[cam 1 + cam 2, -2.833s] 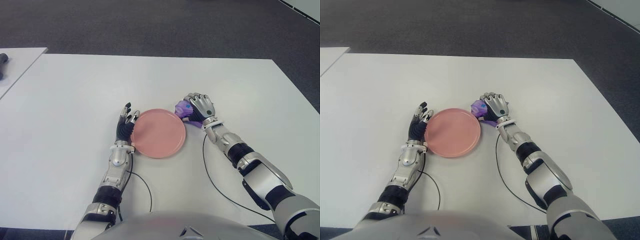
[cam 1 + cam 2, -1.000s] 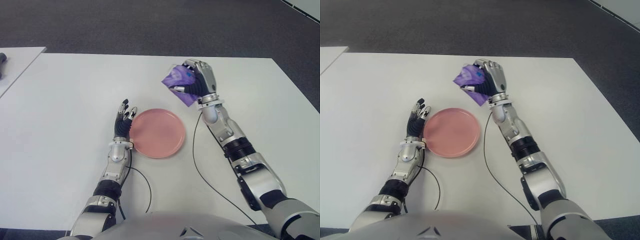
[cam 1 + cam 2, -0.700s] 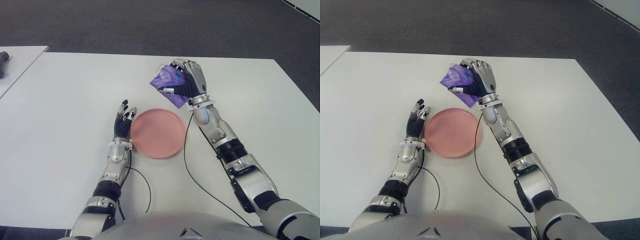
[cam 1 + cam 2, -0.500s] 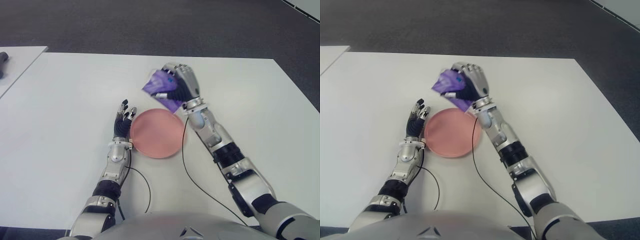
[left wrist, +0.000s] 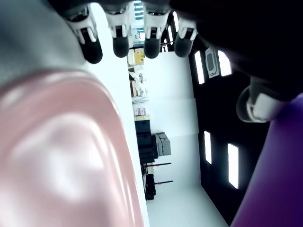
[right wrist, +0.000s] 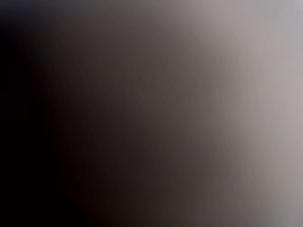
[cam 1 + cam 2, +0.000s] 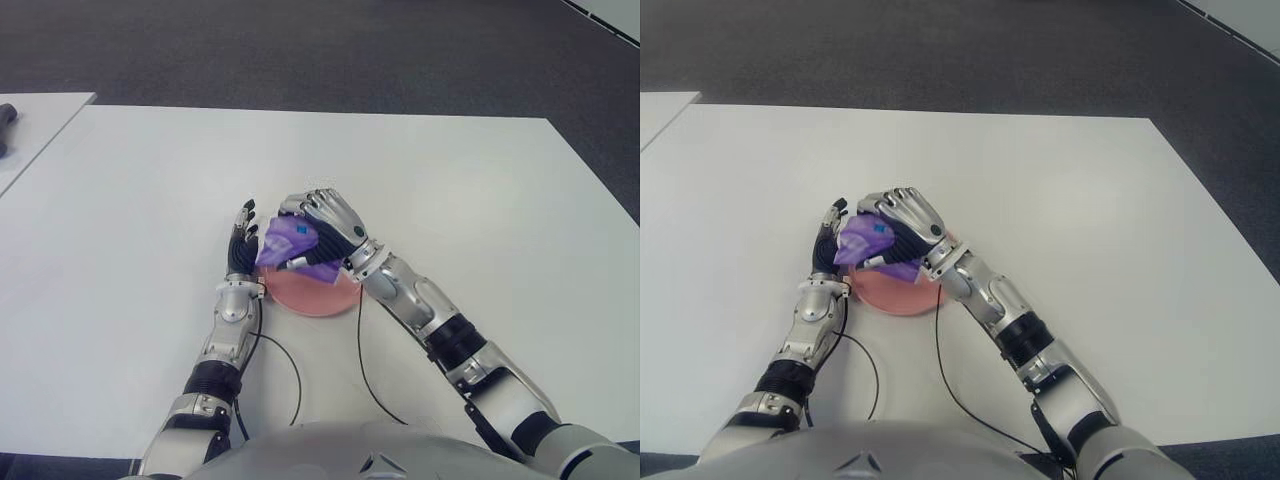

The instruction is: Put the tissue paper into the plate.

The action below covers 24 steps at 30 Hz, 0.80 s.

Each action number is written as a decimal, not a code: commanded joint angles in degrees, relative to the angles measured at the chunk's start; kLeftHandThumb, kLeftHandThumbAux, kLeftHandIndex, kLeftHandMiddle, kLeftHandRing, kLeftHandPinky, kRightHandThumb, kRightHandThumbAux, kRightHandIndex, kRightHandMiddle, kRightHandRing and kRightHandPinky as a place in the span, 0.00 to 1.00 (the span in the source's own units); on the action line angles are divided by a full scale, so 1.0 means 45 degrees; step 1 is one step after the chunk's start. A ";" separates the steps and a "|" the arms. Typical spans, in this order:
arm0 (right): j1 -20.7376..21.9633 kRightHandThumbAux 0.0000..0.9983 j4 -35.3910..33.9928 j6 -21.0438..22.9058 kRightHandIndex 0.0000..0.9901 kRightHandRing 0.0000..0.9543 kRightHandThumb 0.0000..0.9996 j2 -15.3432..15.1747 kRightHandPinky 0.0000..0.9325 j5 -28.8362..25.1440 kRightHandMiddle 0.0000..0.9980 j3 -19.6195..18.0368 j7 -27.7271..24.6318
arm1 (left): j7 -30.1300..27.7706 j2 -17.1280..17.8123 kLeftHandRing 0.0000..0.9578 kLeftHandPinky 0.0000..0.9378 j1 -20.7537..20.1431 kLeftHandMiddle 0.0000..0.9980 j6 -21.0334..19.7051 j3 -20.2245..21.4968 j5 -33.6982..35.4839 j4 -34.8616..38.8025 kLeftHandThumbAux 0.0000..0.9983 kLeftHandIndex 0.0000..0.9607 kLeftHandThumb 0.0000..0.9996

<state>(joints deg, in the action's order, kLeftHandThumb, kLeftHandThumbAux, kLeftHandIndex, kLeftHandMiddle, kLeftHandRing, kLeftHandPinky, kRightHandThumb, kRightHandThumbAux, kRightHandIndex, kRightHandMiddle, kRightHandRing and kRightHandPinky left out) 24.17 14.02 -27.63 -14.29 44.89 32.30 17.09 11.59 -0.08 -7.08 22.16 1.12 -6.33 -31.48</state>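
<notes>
Over the pink plate (image 7: 318,297) hangs the purple tissue paper (image 7: 292,245), clutched in the curled fingers of the right hand (image 7: 325,232). Just beside the plate's left rim, the left hand (image 7: 243,252) shows empty, fingers extended, on the white surface (image 7: 140,200).

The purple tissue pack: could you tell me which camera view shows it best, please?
The left eye view shows it best: the purple tissue pack sits in the right hand above the pink plate. The right eye view shows much the same. The left wrist view catches only a purple edge; the right wrist view shows nothing of it.
</notes>
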 commanded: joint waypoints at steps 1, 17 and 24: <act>0.0188 0.71 0.0694 -0.1036 0.45 0.86 0.75 -0.0148 0.85 -0.0300 0.83 0.0220 -0.0528 | 0.0023 -0.0095 0.00 0.00 0.0362 0.00 -0.0677 -0.0047 -0.0048 0.0075 0.44 0.00 0.00; 0.0299 0.71 0.1337 -0.2113 0.45 0.86 0.75 -0.0546 0.86 0.0232 0.82 0.0206 -0.0958 | -0.0369 -0.0060 0.00 0.00 0.0298 0.00 -0.0605 0.0101 0.0400 -0.0091 0.44 0.00 0.00; 0.0163 0.71 0.1623 -0.2202 0.45 0.86 0.75 -0.0753 0.87 0.0662 0.83 0.0258 -0.0759 | -0.0190 -0.0069 0.00 0.00 0.0160 0.00 -0.0195 0.0149 0.0325 -0.0422 0.42 0.00 0.00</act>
<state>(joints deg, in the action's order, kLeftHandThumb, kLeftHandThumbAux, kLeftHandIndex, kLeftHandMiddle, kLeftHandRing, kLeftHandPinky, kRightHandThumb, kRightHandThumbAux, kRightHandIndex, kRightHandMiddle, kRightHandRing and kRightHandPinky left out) 25.25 20.19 -37.04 -17.24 46.80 32.93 13.39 10.52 -0.31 -6.92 21.90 1.45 -4.92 -31.26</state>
